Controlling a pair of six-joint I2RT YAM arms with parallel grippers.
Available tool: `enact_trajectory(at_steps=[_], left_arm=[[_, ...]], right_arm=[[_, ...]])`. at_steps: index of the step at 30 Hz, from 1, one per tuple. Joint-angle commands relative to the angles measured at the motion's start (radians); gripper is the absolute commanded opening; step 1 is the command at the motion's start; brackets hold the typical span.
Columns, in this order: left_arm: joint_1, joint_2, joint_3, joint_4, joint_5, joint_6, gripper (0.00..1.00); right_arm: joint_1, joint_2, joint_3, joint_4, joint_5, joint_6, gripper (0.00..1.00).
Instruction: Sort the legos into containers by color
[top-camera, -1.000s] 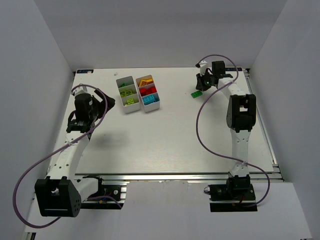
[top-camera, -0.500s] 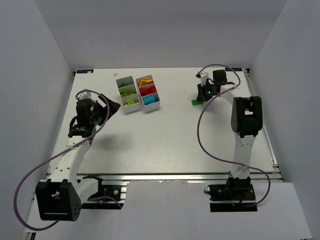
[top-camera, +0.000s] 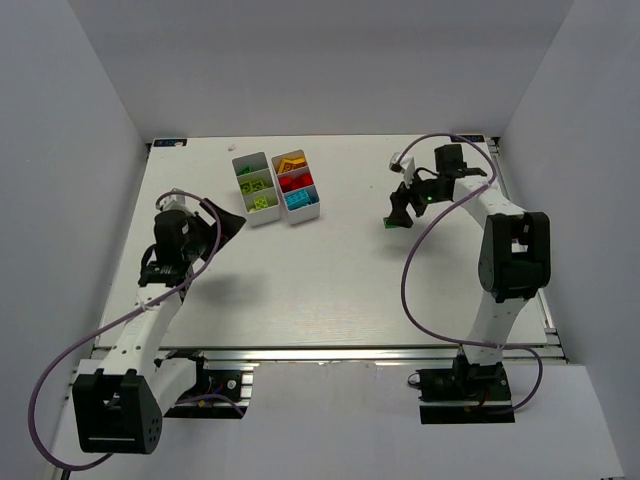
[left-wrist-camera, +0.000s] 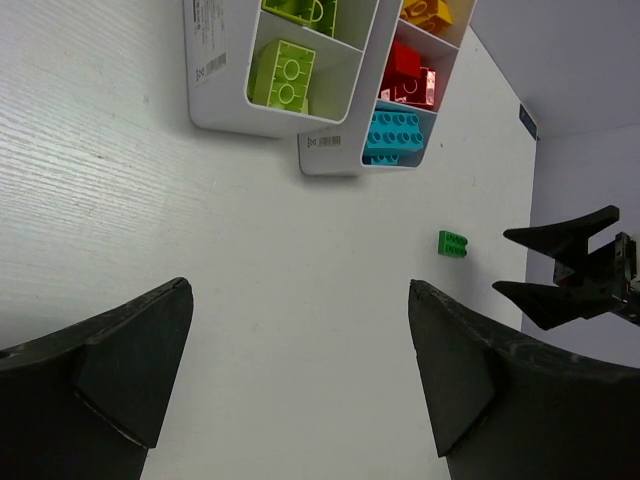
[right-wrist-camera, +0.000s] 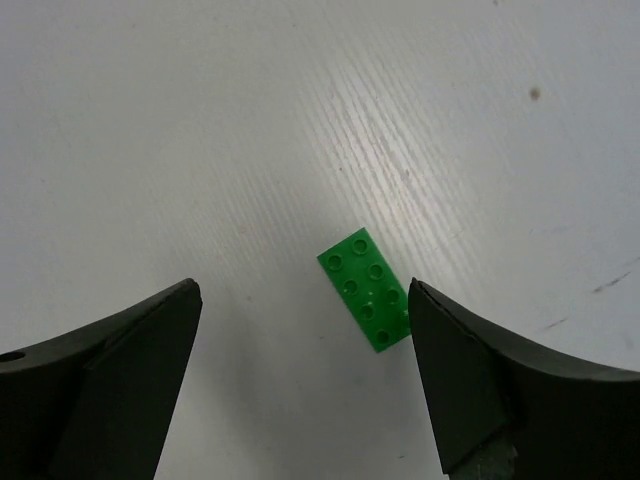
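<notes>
Right gripper (right-wrist-camera: 302, 295) hangs spread over the table (right-wrist-camera: 150, 120), the green brick (right-wrist-camera: 365, 290) lying skewed and off-centre between its jaws — I'd centre up and square the wrist to its long sides before closing. Left gripper (left-wrist-camera: 300, 300) is spread too. Left tray (left-wrist-camera: 215, 60) holds lime bricks (left-wrist-camera: 283, 75), right tray (left-wrist-camera: 330, 160) cyan bricks (left-wrist-camera: 397, 135), red bricks (left-wrist-camera: 408, 75), yellow bricks (left-wrist-camera: 430, 12) — all well apart from the green brick.
</notes>
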Motion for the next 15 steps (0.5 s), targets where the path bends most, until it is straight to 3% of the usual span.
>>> enact_trajectory(at_steps=[1, 6, 9, 15], left_arm=[[-0.004, -0.047, -0.011, 0.024, 0.027, -0.008, 0.97], [-0.006, -0.091, -0.028, -0.004, 0.027, -0.005, 0.97], [-0.006, -0.117, -0.04, -0.019, 0.027, -0.011, 0.97], [-0.006, -0.188, -0.08, -0.042, 0.021, -0.037, 0.97]], right_arm=[[-0.002, 0.013, 0.045, -0.091, -0.037, -0.36, 0.89], [-0.008, 0.168, 0.244, -0.325, 0.06, -0.822, 0.9], [-0.019, 0.226, 0.309, -0.407, 0.048, -1.007, 0.89], [-0.021, 0.348, 0.49, -0.543, 0.039, -1.071, 0.89]])
